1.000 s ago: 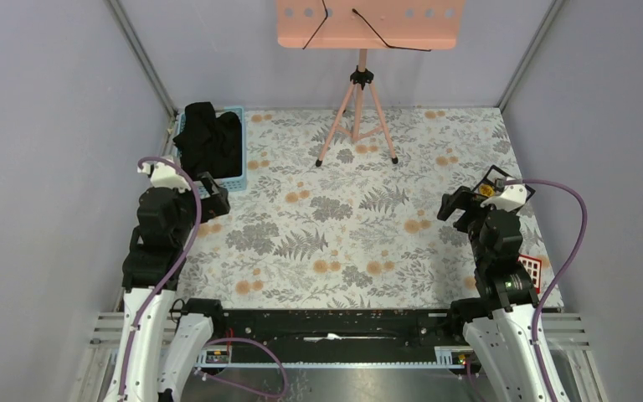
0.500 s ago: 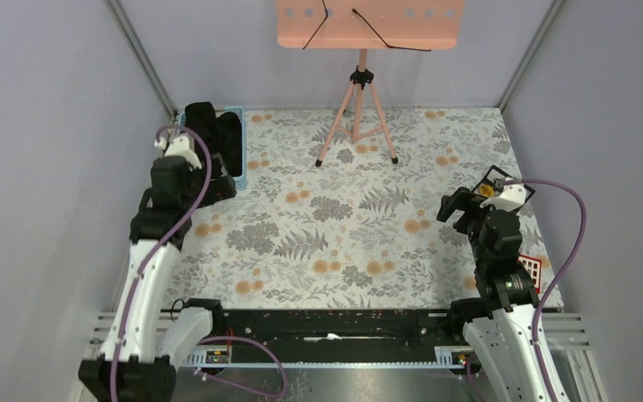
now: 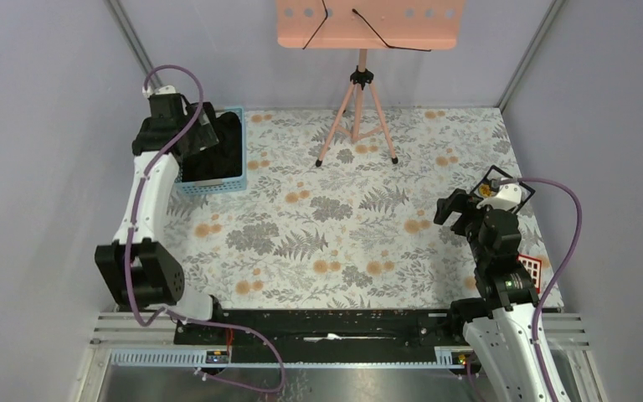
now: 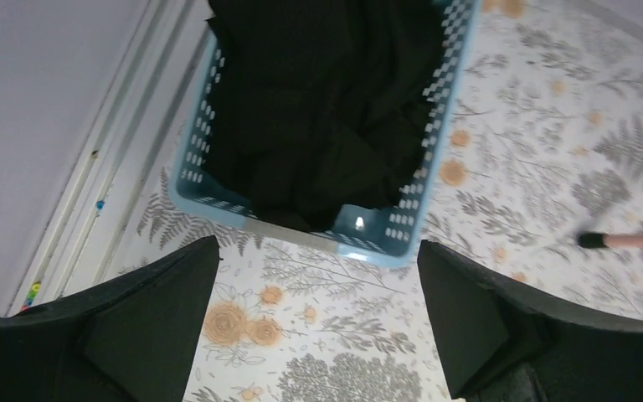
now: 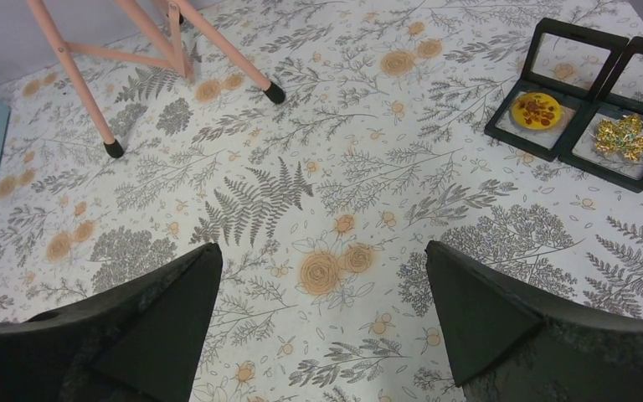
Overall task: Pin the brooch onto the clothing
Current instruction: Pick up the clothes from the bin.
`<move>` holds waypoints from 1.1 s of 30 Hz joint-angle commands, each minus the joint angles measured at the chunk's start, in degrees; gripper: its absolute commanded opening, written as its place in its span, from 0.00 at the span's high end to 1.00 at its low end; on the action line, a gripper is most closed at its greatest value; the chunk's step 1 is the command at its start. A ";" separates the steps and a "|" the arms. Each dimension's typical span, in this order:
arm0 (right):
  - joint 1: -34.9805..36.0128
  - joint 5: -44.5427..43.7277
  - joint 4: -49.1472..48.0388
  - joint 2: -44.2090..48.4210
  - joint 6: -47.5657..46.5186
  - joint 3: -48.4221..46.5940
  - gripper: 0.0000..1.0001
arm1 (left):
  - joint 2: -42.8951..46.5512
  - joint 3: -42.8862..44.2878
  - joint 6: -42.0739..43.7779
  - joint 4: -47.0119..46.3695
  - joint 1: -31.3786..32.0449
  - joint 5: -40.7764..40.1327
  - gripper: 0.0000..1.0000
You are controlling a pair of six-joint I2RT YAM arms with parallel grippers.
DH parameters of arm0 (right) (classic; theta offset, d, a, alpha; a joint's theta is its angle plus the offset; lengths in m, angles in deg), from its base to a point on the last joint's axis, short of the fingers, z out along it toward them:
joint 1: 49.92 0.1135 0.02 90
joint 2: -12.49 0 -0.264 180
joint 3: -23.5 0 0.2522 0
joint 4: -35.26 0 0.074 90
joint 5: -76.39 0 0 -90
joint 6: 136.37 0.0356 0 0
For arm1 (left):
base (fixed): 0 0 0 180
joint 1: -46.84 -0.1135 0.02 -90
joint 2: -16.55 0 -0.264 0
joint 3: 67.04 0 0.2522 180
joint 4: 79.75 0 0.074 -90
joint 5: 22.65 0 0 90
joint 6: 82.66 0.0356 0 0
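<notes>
The black shirt (image 3: 220, 147) lies bunched in a blue basket (image 3: 218, 185) at the far left; it fills the basket in the left wrist view (image 4: 318, 100). My left gripper (image 3: 205, 136) is open and empty, above the basket's near rim (image 4: 368, 243). Two brooches sit in open black boxes at the right: a round yellow one (image 5: 537, 110) and a gold leaf one (image 5: 624, 134). My right gripper (image 3: 456, 206) is open and empty above the floral cloth (image 5: 322, 247), left of the boxes (image 3: 492, 179).
A pink music stand (image 3: 357, 117) stands on three legs at the far middle; its feet show in the right wrist view (image 5: 275, 94). A red-and-white card (image 3: 532, 270) lies at the right edge. Grey walls close in the table on three sides.
My left arm has stretched away from the near left and swung its gripper over the basket. My right arm has barely moved.
</notes>
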 commanded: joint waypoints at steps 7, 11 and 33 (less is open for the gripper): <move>0.12 2.10 -0.62 -1.27 -0.32 -2.37 0.00 | -20.08 15.52 -3.80 2.79 -0.47 -6.55 0.01; 0.12 2.22 -0.74 -1.38 -0.31 -2.36 0.00 | -25.26 16.50 -4.51 2.85 -0.82 -7.27 0.01; 0.12 3.76 0.04 -2.06 -0.16 -3.32 0.00 | -40.38 19.77 -2.15 1.27 0.34 -9.20 0.04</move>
